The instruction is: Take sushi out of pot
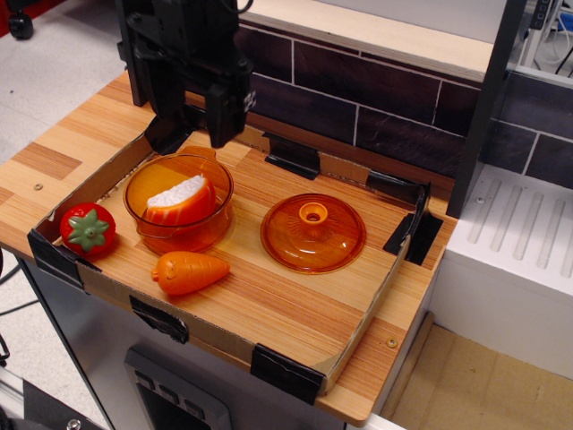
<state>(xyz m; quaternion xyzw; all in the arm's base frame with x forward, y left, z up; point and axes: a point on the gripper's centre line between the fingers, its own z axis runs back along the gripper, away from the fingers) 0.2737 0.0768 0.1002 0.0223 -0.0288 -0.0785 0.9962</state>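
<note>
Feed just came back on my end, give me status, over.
Gripper open, empty, above the pot's far rim. Sushi in the pot, untouched. Lid off, set aside to the right; nothing blocks the pot's mouth.
</note>
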